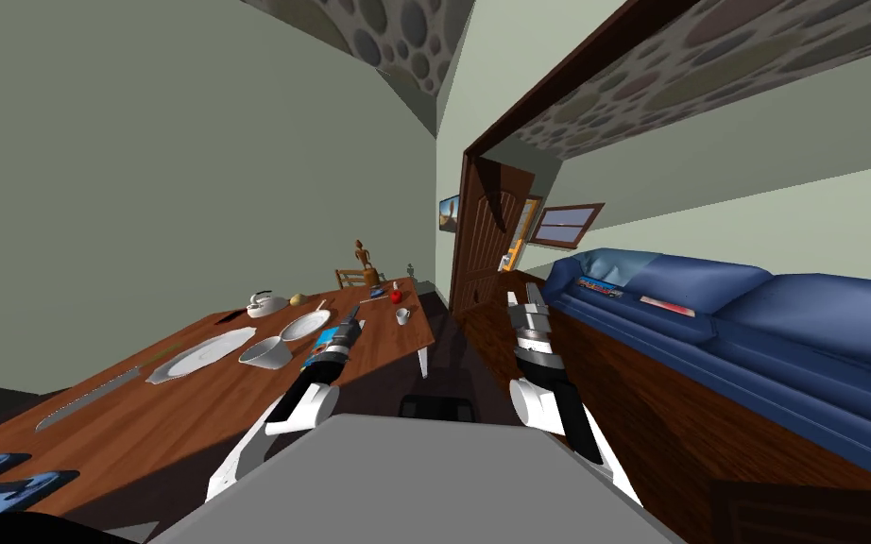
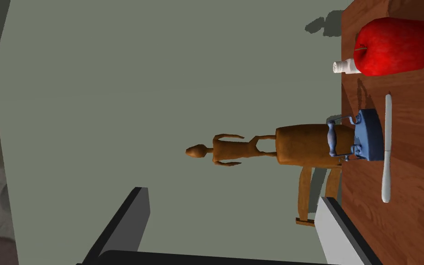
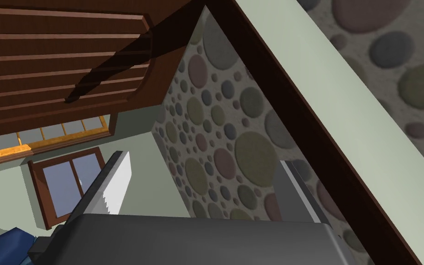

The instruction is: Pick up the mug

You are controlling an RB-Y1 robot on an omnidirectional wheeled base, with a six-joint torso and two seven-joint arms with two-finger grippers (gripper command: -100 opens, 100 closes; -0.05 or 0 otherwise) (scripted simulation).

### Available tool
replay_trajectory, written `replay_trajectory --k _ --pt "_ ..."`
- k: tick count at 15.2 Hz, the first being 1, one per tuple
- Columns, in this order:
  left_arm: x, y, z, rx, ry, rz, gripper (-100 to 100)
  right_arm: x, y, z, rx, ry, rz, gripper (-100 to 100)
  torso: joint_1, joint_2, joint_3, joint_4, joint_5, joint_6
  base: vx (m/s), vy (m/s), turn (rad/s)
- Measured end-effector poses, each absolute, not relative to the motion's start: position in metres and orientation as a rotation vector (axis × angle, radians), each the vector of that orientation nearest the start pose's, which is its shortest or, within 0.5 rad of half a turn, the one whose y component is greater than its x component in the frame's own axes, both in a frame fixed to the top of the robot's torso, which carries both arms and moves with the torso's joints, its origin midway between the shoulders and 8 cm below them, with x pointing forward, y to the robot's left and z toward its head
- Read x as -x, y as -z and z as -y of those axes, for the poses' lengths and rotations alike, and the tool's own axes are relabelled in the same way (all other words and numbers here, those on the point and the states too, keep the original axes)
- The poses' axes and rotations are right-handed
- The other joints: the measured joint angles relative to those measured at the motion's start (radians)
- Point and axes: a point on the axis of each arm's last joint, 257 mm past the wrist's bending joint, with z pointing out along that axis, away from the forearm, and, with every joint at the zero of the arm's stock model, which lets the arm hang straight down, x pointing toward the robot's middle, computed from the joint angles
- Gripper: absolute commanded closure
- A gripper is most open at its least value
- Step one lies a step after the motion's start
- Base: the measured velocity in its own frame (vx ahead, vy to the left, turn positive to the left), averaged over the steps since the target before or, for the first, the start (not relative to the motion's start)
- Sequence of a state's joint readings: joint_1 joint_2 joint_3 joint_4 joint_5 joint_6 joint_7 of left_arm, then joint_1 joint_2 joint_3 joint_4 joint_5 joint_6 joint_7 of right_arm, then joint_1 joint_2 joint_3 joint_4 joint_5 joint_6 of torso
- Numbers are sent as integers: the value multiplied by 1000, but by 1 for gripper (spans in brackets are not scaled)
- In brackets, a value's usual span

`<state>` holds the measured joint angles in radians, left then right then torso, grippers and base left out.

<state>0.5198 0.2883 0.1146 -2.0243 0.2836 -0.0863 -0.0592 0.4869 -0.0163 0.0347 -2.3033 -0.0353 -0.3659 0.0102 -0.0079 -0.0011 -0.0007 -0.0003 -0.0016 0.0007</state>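
Note:
A small white mug (image 1: 403,316) stands upright near the right edge of the brown wooden table (image 1: 141,416), just this side of a red apple (image 1: 395,296). My left gripper (image 1: 355,321) hovers low over the table a little to the left of the mug, apart from it. In the left wrist view that gripper (image 2: 234,230) is open with nothing between its fingers (image 2: 123,221); ahead of it lie the apple (image 2: 397,45), a white shaker (image 2: 344,67), a small blue flat iron and a white knife (image 2: 386,147). My right gripper (image 1: 525,300) is raised beside the table, open (image 3: 206,193).
On the table's left part sit a white kettle (image 1: 264,304), plates (image 1: 199,357), a white bowl (image 1: 265,352) and a long knife (image 1: 84,401). A wooden figurine (image 2: 225,149) stands on a round wooden base at the far end. A blue sofa (image 1: 755,321) lies to the right, a brown door (image 1: 481,236) ahead.

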Motion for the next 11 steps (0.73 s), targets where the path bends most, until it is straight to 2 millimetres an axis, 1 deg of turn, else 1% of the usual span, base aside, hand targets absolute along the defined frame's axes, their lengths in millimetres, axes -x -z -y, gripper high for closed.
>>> replay_trajectory --k 1,3,4,6,8,11 --pt "-394 190 -384 1153 1008 -1143 -100 -363 -12 271 -748 -1333 -679 0 0 0 0 0 0 0 23 -66 -51" --pt "-391 198 -396 1176 968 -1174 -100 -363 -12 271 -748 -1333 -679 0 2 0 0 0 0 0 31 -86 -178" --pt "-390 205 -403 1193 943 -1194 -100 -363 -12 271 -748 -1333 -679 0 2 0 0 0 0 0 48 -95 -205" --pt "-385 223 -424 1230 881 -1238 -100 -363 -12 271 -748 -1333 -679 0 1 -1 -1 0 0 0 53 -98 -194" --pt "-377 240 -441 1269 817 -1282 -100 -363 -12 271 -748 -1333 -679 0 1 -1 -1 0 0 0 46 -82 -121" --pt "-368 259 -462 1313 748 -1329 -100 -363 -12 271 -748 -1333 -679 0 2 0 0 0 0 0 29 -66 -133"
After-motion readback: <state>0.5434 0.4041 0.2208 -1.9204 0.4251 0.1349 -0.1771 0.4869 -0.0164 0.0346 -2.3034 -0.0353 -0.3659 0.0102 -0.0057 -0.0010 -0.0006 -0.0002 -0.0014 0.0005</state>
